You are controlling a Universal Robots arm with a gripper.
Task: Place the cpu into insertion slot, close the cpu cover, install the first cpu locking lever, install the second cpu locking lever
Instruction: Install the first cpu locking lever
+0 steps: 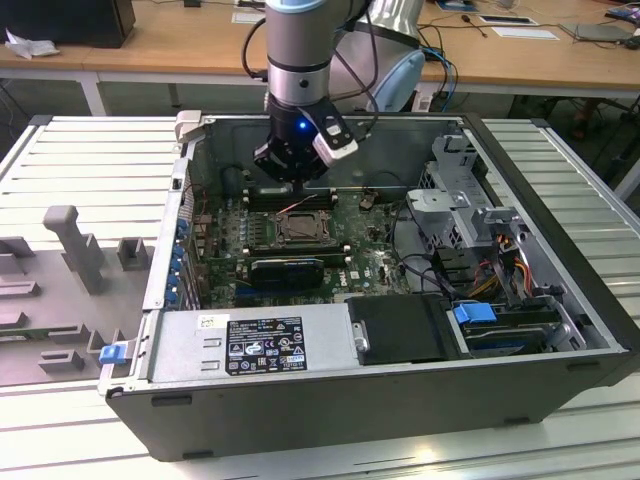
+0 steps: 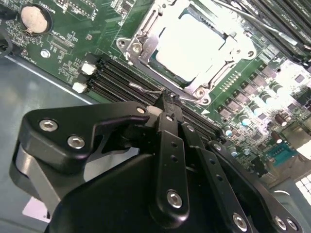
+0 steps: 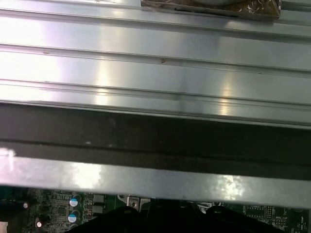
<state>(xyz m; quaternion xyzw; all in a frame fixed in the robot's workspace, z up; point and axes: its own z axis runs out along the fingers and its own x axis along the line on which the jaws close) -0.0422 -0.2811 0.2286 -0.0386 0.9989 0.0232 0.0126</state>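
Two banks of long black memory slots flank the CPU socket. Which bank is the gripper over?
The gripper hangs over the memory slots beside the round coin battery, not the bank across the insertion slot.

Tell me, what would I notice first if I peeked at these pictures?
First the big open computer case lying on its side, with the green motherboard inside. The robot's black gripper reaches down over the board, just beyond the insertion slot in the exterior view. In the second wrist view, the pale square cpu sits in that slot, framed by the shiny cpu cover, with the gripper's tips right beside a thin wire lever.
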